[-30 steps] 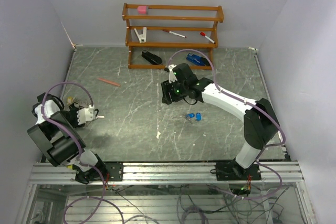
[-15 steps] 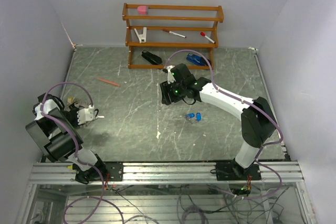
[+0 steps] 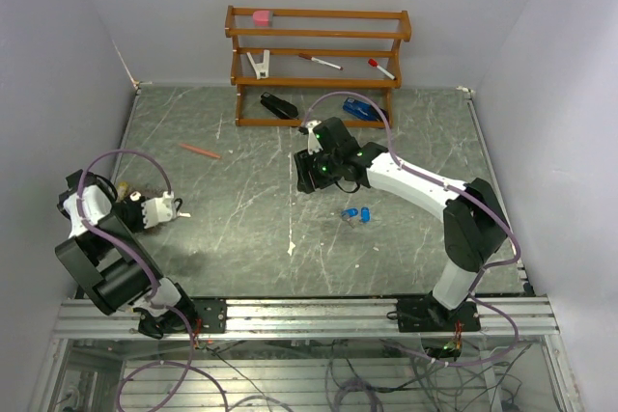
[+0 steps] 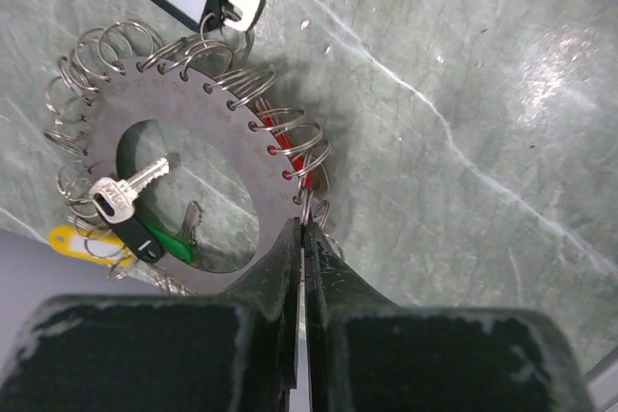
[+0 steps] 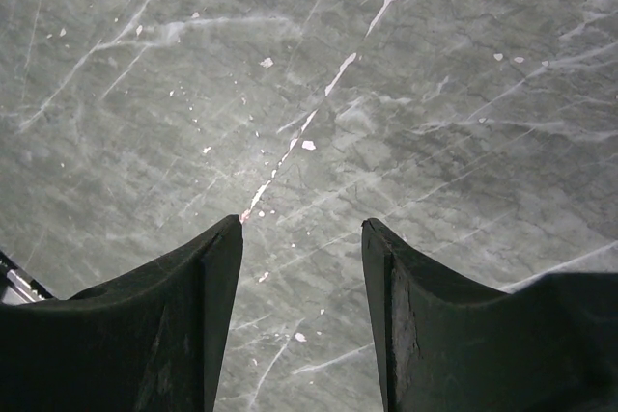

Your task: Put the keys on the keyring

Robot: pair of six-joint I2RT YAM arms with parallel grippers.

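Note:
The keyring [image 4: 183, 103] is a flat metal disc fringed with small wire loops, lying by the left wall. It carries silver-headed keys [image 4: 121, 205] and green, yellow and black tags. My left gripper [image 4: 304, 229] is shut on one wire loop at the disc's near right edge. In the top view my left arm covers most of the keyring. Two blue-headed keys [image 3: 357, 214] lie loose mid-table. My right gripper [image 3: 307, 177] hovers up and left of them, open and empty [image 5: 301, 224], with only bare tabletop below it.
A wooden rack [image 3: 319, 55] stands at the back with markers, a clip and a pink block on its shelves. A black stapler [image 3: 280, 105] and a blue one [image 3: 359, 108] lie under it. An orange pen [image 3: 200, 151] lies at the left back.
My left gripper has closed from open onto the keyring's wire loop, and the left arm has shifted slightly. The right arm has hardly moved.

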